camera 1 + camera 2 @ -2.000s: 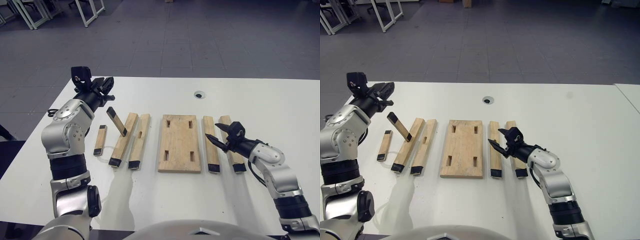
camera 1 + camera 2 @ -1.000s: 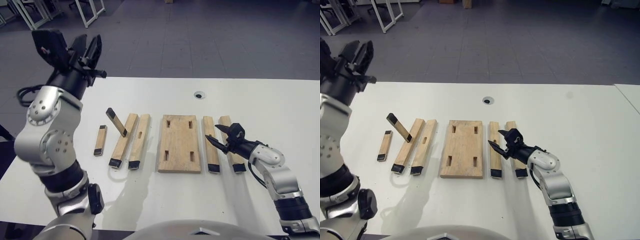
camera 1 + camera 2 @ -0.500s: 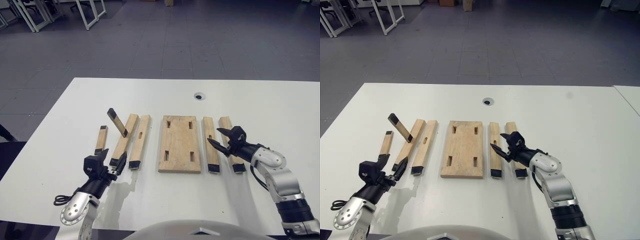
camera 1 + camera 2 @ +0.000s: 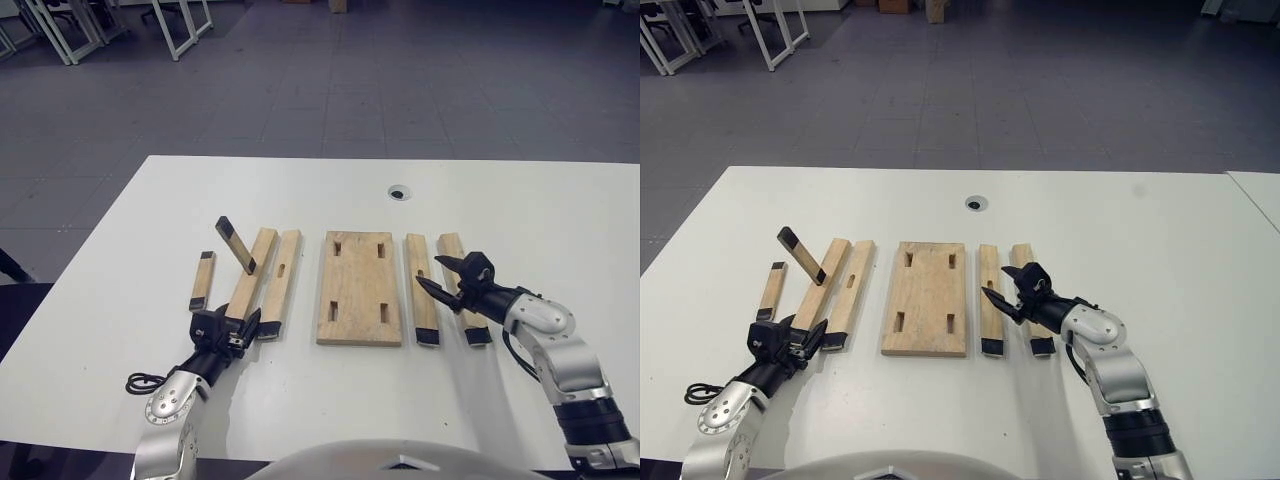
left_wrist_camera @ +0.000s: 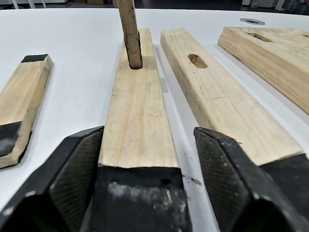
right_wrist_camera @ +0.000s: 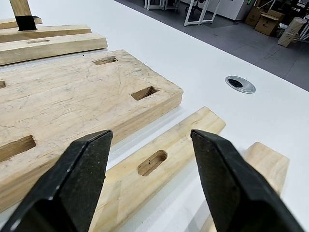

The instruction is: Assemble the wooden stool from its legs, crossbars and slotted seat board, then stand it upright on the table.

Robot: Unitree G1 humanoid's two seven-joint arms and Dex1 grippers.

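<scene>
Since every piece here is plain solid wood, the parts look stiff and fairly light, with a dry grain that should give gripper fingers decent friction, though the black-capped ends may be slicker. The seat board point(image 4: 359, 287) lies flat in the middle of the desk point(image 4: 560, 220) with its four slots facing up. It looks like the thickest and heaviest piece, and probably too wide to span, so I judge it best pinched at an edge, across its thickness. Just to its left lie two legs side by side. The outer left leg point(image 4: 246, 280) has a crossbar point(image 4: 234, 243) standing tilted in its slot, and that joint looks loose, so lifting the leg carelessly could tip the crossbar out. A short loose crossbar point(image 4: 202, 280) lies flat farther left. The left gripper point(image 4: 228, 326) sits low at the desk, its jaws spread to either side of that leg's black end and not clamped on it. A hold across the leg's narrow width, nearer its middle than the cap, would probably balance better. The right gripper point(image 4: 430, 271) hovers open and empty just over the inner right leg point(image 4: 425, 312), with the outer right leg point(image 4: 450, 245) beside it.
</scene>
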